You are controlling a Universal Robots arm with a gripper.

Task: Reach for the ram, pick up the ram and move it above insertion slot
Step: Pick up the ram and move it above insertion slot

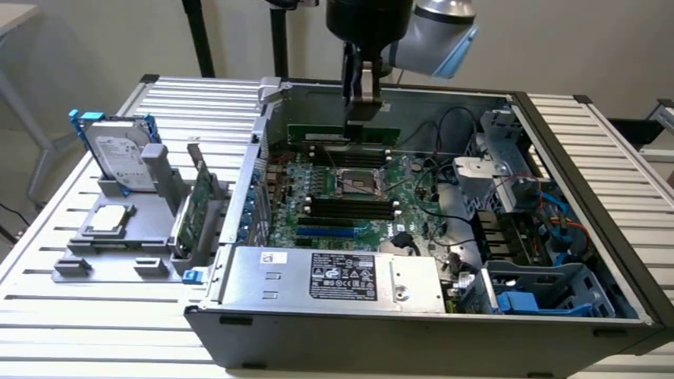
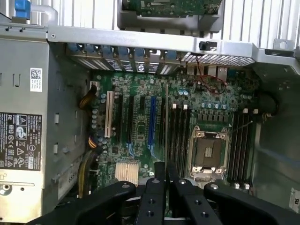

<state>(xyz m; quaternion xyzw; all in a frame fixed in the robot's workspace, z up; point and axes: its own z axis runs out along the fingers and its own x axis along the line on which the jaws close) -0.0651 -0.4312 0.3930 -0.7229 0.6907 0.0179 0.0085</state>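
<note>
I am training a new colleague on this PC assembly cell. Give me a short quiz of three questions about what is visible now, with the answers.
1. True or false: the end effector grips the ram above the motherboard.
2. What stands upright on the grey stand outside the case, at the exterior view's left? A) a hard drive B) a fan C) a keyboard
3. Fill in: the CPU socket has ___ cooler on it.

Key:
1. True.
2. A, the hard drive.
3. no
</note>
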